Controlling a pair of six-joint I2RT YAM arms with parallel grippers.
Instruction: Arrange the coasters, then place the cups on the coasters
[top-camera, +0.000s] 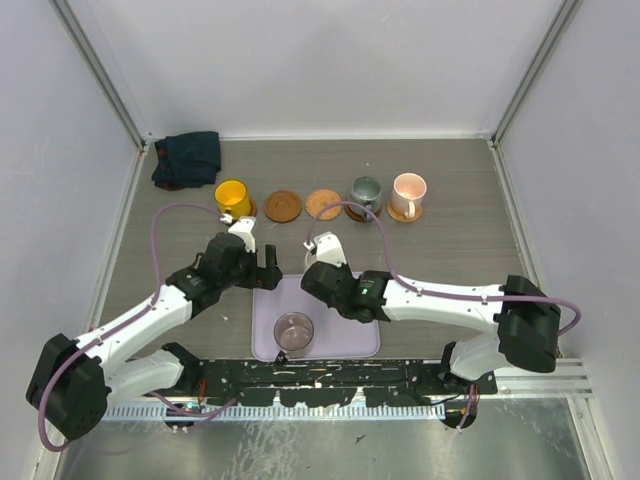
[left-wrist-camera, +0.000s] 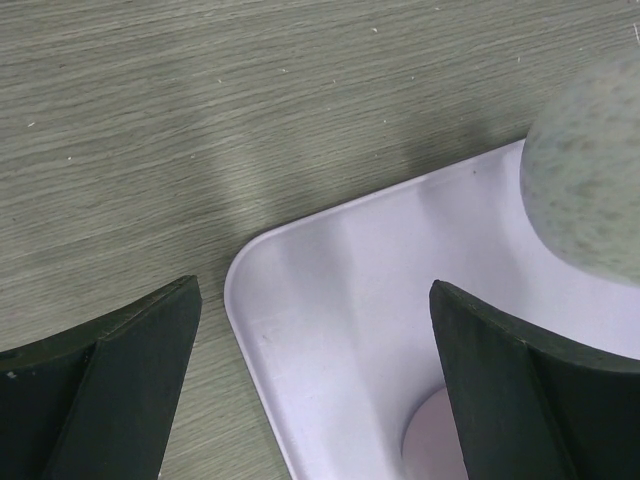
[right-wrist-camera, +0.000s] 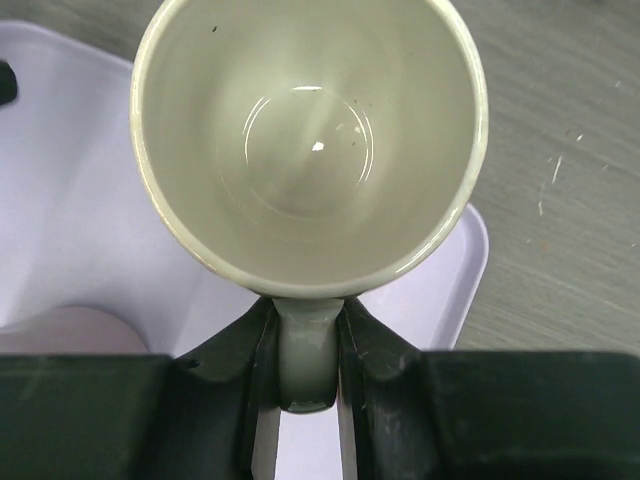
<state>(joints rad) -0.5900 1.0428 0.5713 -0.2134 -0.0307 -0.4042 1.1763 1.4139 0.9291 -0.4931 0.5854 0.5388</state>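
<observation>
A cream-white cup (right-wrist-camera: 310, 150) is gripped by its handle between the right fingers (right-wrist-camera: 245, 350), which are closed narrowly upon it. The cup is held upright, mouth up, its glossy inside empty, at the 12 o'clock edge of the lavender tray (top-camera: 350, 335). Whether it is lifted or rests there cannot be told.

The left fingers (left-wrist-camera: 140, 370) are spread wide with nothing between them, above the tray's 10 o'clock corner.

A mauve-purple cup (top-camera: 293, 330) is stood in the tray toward 7 o'clock.

Along the 12 o'clock side of the bench (top-camera: 450, 260) a row is laid out. From 9 toward 3 o'clock:
- a yellow cup (top-camera: 232, 197) on a coaster
- two bare coasters (top-camera: 283, 206) (top-camera: 323, 204), round, orange-brown and ringed
- a grey-green cup (top-camera: 366, 190) on a coaster
- a pale pink cup (top-camera: 408, 190) on a coaster

A dark cloth (top-camera: 187, 158) is bunched at 11 o'clock.
</observation>
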